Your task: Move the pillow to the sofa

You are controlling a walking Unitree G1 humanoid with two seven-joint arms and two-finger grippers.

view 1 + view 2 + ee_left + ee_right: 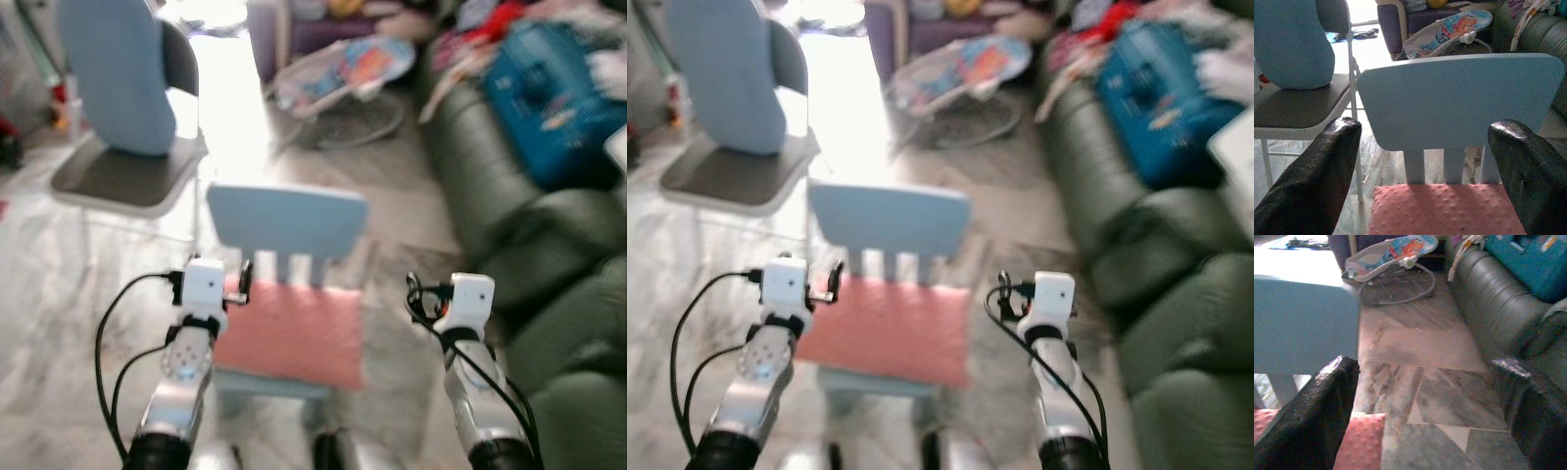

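- A metal folding chair with a dark seat (122, 176) stands at far left, a pale blue cushion (116, 73) propped against its back
- The left gripper (1422, 161) hovers just over the near left corner of the pink dimpled fabric pillow (291, 333), jaws spread wide apart
- That pillow lies flat on the seat of a small light blue plastic child's chair (286, 223) in the middle of the marble floor (1440, 377)
- A baby bouncer with a cartoon-print seat (348, 73) sits further back
- The right gripper (1425, 401) hangs over bare floor beside the pillow's right edge, jaws wide apart
- The dark green leather sofa (509, 196) runs along the right, carrying a blue bag (554, 98) and loose clothes
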